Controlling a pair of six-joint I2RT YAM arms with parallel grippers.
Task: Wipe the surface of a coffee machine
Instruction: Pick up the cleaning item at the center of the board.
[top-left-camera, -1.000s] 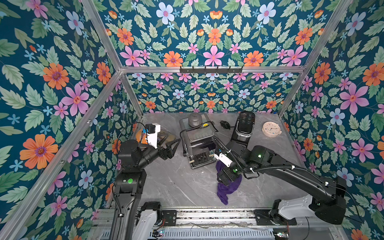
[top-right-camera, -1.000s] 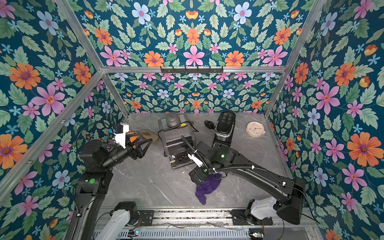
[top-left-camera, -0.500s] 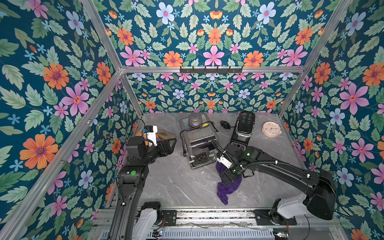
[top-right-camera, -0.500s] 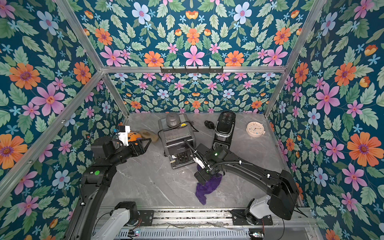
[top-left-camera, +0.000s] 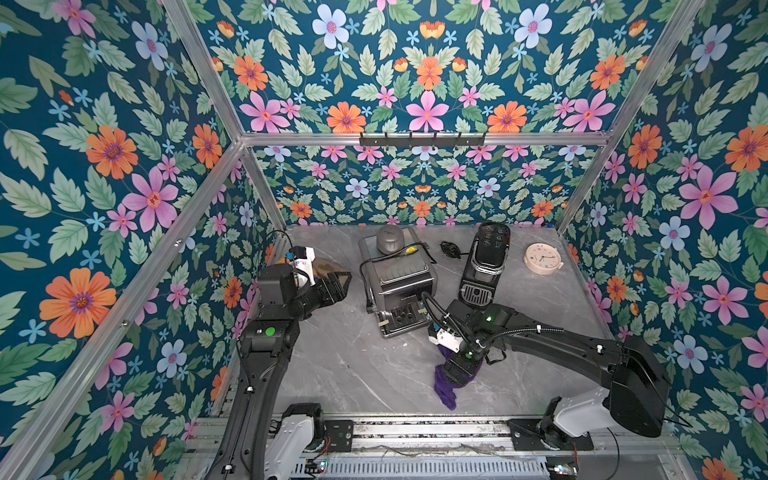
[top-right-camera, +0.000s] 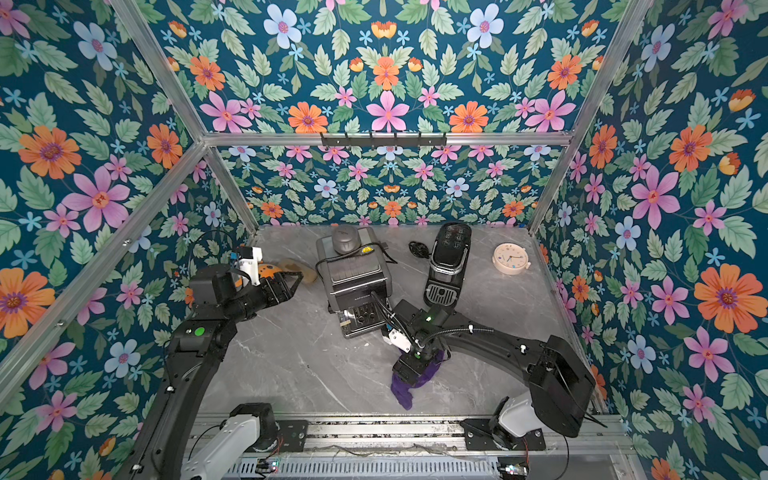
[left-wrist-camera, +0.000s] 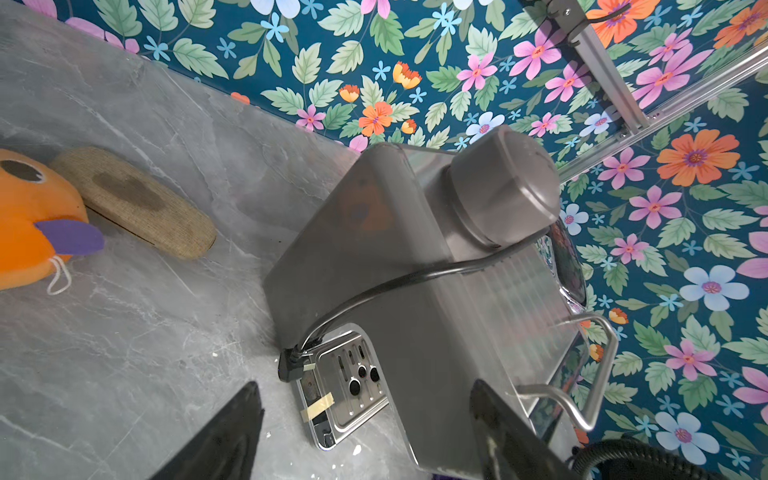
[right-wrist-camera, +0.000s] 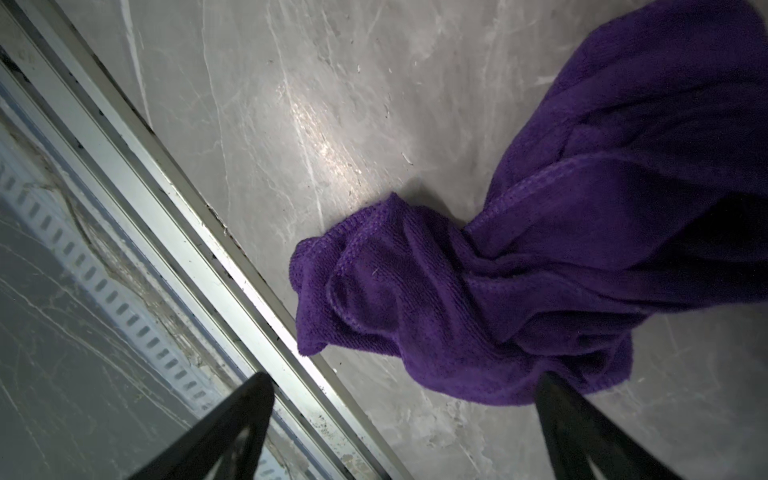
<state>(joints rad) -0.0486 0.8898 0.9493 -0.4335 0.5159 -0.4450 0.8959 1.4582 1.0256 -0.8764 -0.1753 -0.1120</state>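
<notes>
My left gripper (top-left-camera: 344, 281) hangs with its jaws spread and empty, just beside the silver coffee machine (top-left-camera: 400, 279). The machine stands upright toward the back of the desk (top-left-camera: 353, 374), its cord (left-wrist-camera: 395, 284) draped across it. My right gripper (right-wrist-camera: 402, 380) is spread wide too, low over the crumpled purple cloth (right-wrist-camera: 519, 270). The cloth lies on the desk in front of the machine, one finger (right-wrist-camera: 582, 436) at its edge, nothing pinched.

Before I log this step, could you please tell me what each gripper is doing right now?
Left gripper: open, empty, facing the espresso machine.
Right gripper: open over the purple cloth, not gripping it.
</notes>
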